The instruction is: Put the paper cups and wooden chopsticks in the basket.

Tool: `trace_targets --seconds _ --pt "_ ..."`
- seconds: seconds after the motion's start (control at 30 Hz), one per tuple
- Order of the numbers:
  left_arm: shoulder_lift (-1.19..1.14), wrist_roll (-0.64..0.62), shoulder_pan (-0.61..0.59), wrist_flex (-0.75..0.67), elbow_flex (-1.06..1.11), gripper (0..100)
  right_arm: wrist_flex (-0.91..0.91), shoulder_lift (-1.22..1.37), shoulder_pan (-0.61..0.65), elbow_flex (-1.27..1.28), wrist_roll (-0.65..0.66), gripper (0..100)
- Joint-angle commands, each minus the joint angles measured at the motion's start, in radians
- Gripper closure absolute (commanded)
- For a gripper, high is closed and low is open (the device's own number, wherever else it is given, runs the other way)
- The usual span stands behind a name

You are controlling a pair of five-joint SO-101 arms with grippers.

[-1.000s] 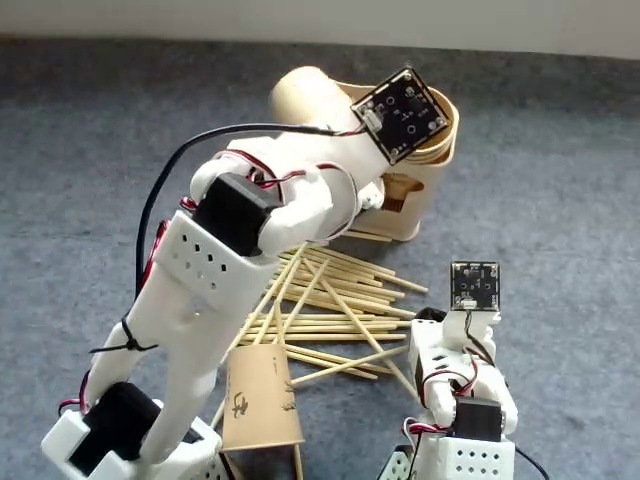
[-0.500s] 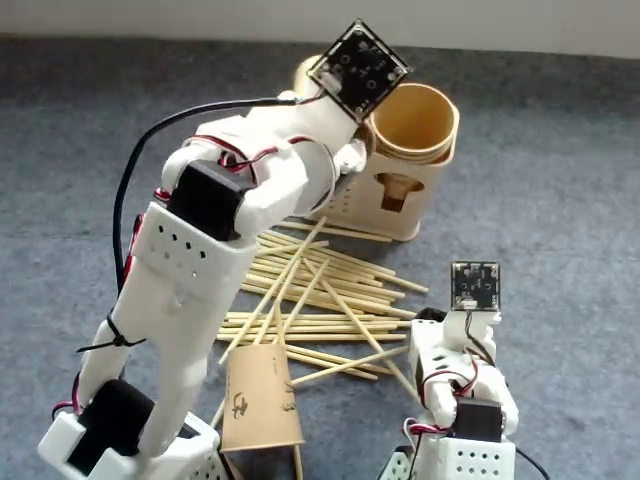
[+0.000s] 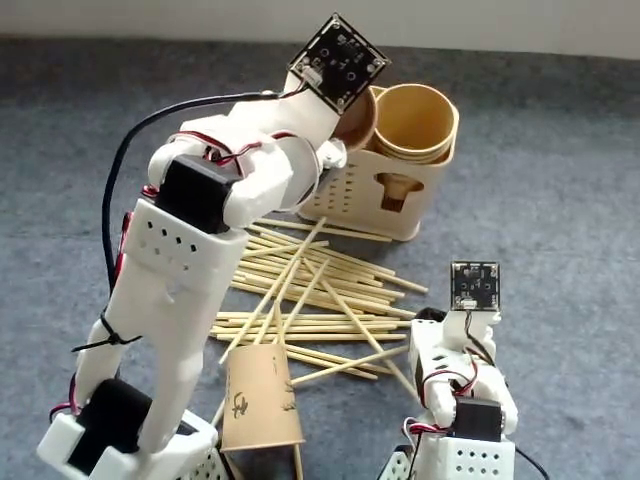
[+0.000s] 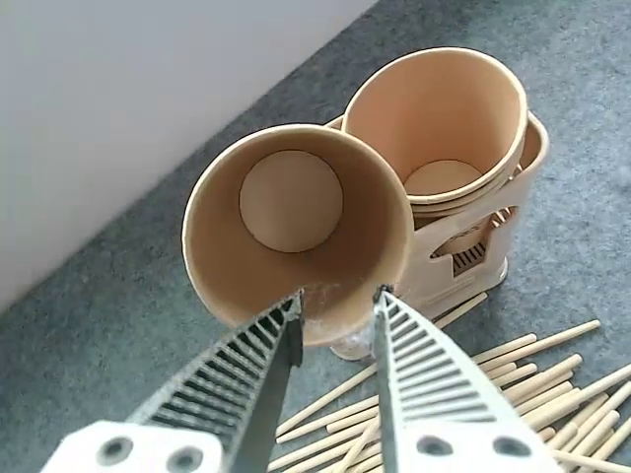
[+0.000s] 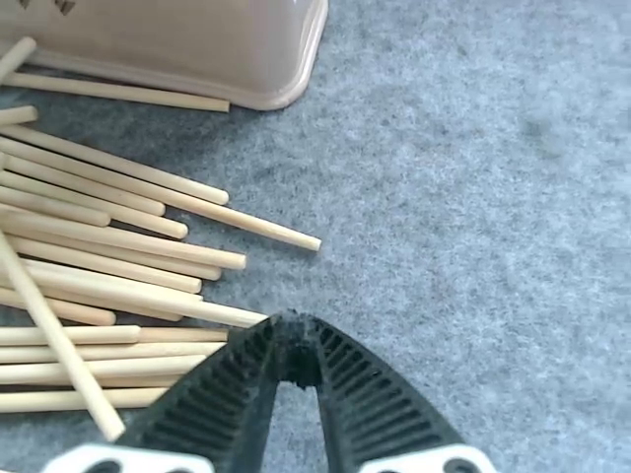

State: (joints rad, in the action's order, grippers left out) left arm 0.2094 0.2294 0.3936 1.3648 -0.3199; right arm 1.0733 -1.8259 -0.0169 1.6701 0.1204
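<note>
- Left gripper (image 4: 335, 301): jaws narrow, part open at the rim of 1 tan paper cup (image 4: 296, 227), tilted over the beige perforated plastic basket (image 4: 473, 266), just beside the nested tan cups (image 4: 434, 118) standing in it.
- Wooden chopsticks (image 3: 310, 300): loose heap on grey carpet (image 5: 473, 148) before the basket.
- 1 brown paper cup (image 3: 260, 400): on its side near the arm bases.
- Right gripper (image 5: 294, 330): jaws closed, empty, over carpet beside the chopsticks.
</note>
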Motion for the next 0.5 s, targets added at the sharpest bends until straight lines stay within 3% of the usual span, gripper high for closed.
trace_targets --seconds 0.0,0.17,0.47 --pt "0.018 -0.009 0.013 0.005 -0.016 87 -0.016 -0.010 -0.012 0.107 0.014 99.3" --pt "0.016 -0.009 0.091 0.040 -0.010 85 -0.016 -0.010 -0.012 0.107 0.014 99.3" --pt "-0.019 0.000 0.058 0.032 0.018 82 -0.016 -0.010 -0.012 0.107 0.014 99.3"
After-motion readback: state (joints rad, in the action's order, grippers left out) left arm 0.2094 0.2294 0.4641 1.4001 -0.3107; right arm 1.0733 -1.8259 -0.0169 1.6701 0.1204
